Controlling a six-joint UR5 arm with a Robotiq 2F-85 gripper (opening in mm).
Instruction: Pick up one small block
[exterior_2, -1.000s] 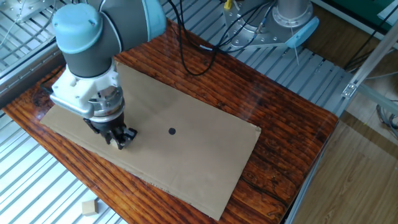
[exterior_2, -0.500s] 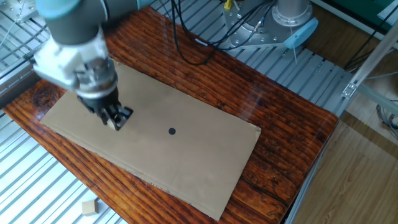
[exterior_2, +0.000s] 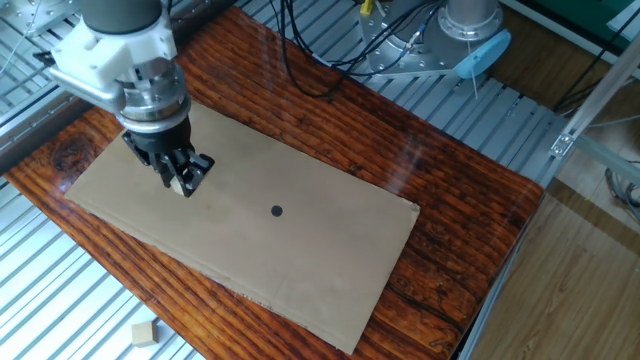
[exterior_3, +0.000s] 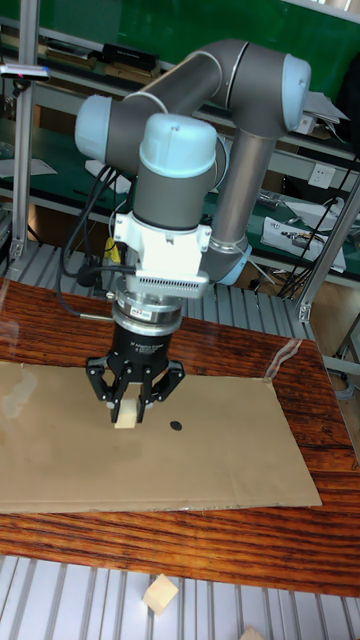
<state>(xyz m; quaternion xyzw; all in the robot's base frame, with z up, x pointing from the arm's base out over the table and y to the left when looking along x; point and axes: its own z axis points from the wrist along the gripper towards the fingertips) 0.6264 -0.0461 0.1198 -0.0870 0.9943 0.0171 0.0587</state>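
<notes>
On my fixed view, my arm's pincer (exterior_2: 182, 180) sits at the far left over the cardboard sheet (exterior_2: 300, 250), its black fingers closed around the small block (exterior_2: 178, 185), a pale tan cube pinched between the tips. From the tall fixed view I see the same block (exterior_3: 126, 413) hanging well above the cardboard, with the pincer (exterior_3: 128, 400) pointing straight down. Down at the lower left, off the tabletop (exterior_2: 440, 220), a second pale wooden block (exterior_2: 145, 334) lies on the ribbed metal surface (exterior_2: 60, 300), well apart from the one I hold. Moving right, a small black dot (exterior_2: 277, 210) marks the cardboard near its middle. Farther right, I see bare glossy wood of the tabletop.
</notes>
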